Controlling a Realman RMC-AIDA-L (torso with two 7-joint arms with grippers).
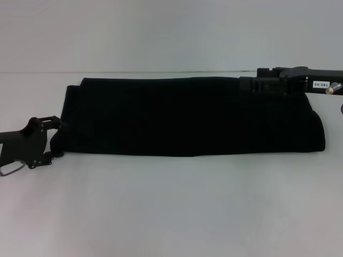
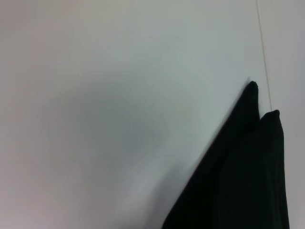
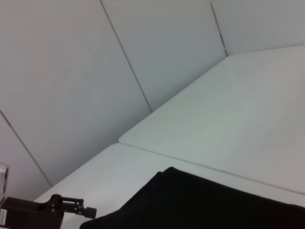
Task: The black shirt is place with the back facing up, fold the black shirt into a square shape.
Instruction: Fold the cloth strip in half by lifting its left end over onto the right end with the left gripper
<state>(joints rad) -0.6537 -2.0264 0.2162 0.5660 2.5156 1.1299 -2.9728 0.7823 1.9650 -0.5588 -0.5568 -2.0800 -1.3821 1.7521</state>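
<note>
The black shirt (image 1: 193, 115) lies on the white table (image 1: 171, 209) as a long, flat band running left to right, with no lettering showing. My left gripper (image 1: 56, 139) is open at the band's left end, by its near-left corner, and holds nothing. My right gripper (image 1: 247, 85) is at the far edge of the band near its right end, dark against the dark cloth. The shirt also shows in the left wrist view (image 2: 243, 176) and the right wrist view (image 3: 205, 205). The right wrist view shows the left gripper (image 3: 71, 209) farther off.
White wall panels (image 3: 95, 71) stand behind the table's far edge. Bare white tabletop lies in front of the shirt and to its left (image 2: 95, 119).
</note>
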